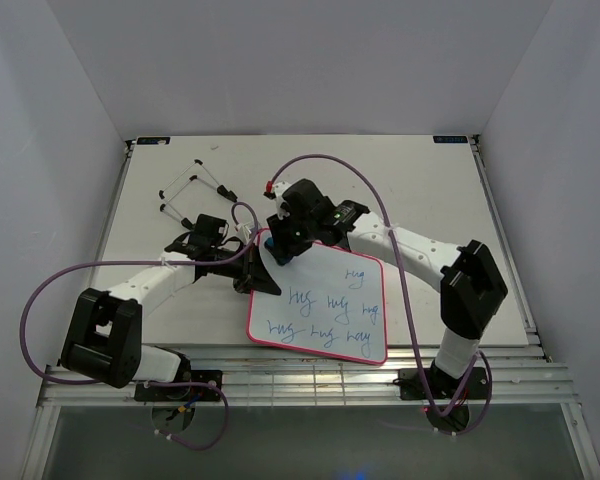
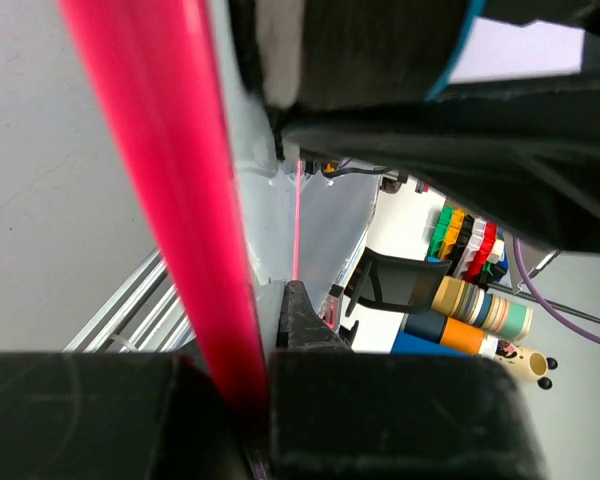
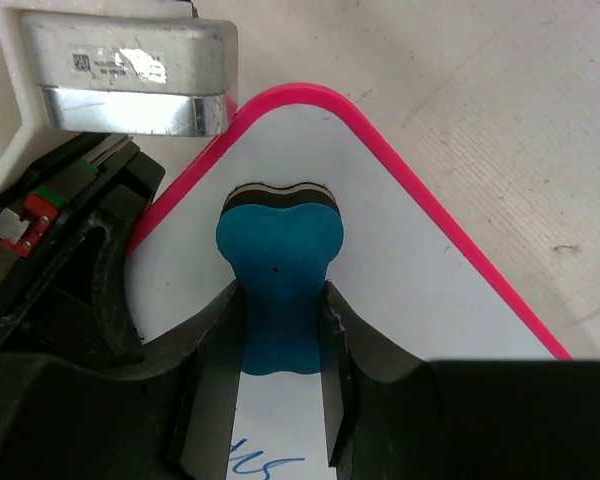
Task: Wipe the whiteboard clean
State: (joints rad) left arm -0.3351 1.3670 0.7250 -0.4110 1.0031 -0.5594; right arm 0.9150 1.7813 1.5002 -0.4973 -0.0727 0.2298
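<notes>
Eraser [image 3: 278,240], blue, bone-shaped, sits in right claw [image 3: 283,310] on glossy whiteboard [image 3: 405,290].

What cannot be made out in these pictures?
1. The blue words on the whiteboard: too small to read in the top view; the right wrist view cuts them at its lower edge.
2. Whether the eraser touches the board: its own body hides the underside in the right wrist view.
3. The board's face in the left wrist view: seen edge-on, beside the blurred rim.

Soft, even light leaves only faint shadows on the table [image 1: 430,195]. Up close, the edge of the whiteboard [image 2: 170,200] blurs at ten o'clock; a metal block [image 3: 130,75] at eleven o'clock throws glare.
</notes>
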